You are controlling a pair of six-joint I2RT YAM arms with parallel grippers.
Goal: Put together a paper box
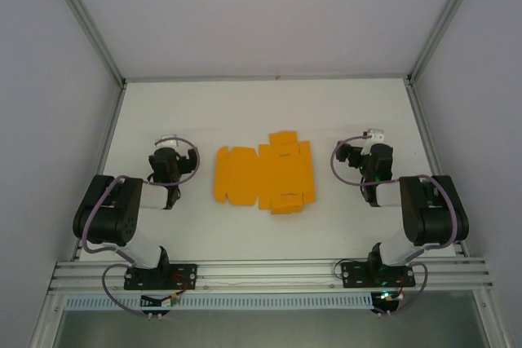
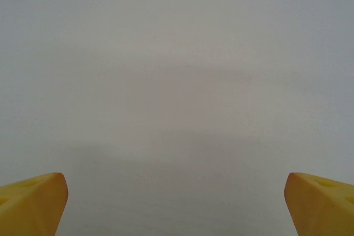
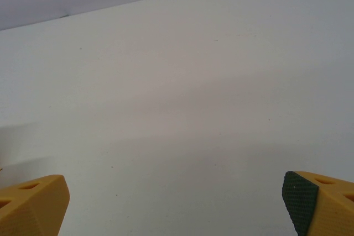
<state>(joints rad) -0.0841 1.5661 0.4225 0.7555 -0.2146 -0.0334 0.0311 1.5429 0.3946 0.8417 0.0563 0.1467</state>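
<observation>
paper box (image 1: 263,174) flat (creases faint) | left pincer (image 2: 174,186) apart | right pincer (image 3: 176,186) apart, cropped

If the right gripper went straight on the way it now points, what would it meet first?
Probably the bare white table: the right gripper looks angled down toward it, with nothing between. The paper box lies off to its side.

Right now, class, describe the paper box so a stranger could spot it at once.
Start at the white table. Midway between the left arm and the right arm lies the paper box, a flat unfolded card sheet with flaps. Its orange-yellow colour sets it apart from the black-and-white arms.
</observation>
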